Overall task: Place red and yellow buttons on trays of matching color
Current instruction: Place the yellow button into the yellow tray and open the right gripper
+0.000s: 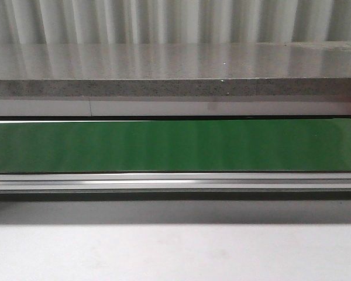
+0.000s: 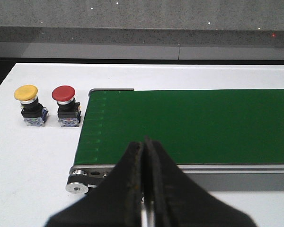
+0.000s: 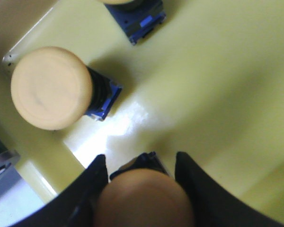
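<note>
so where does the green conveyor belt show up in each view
Front view: the green conveyor belt runs as a band across the full width, mid-picture.
Left wrist view: it fills the middle and right, its end beside the red button.
Right wrist view: not identifiable; mostly yellow tray.
Shared landmark: the belt's silver side rail, in the front and left wrist views.

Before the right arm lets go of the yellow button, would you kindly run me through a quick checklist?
1. Held button sits between the right gripper fingers: ok.
2. Yellow tray lies under it, colour matches: ok.
3. Clear of the neighbouring yellow button: ok.
4. Button base touching the tray: cannot tell.
5. Left gripper shut, empty, facing the belt: ok.
6. Yellow button and red button beside the belt unsorted: not ok.
</note>
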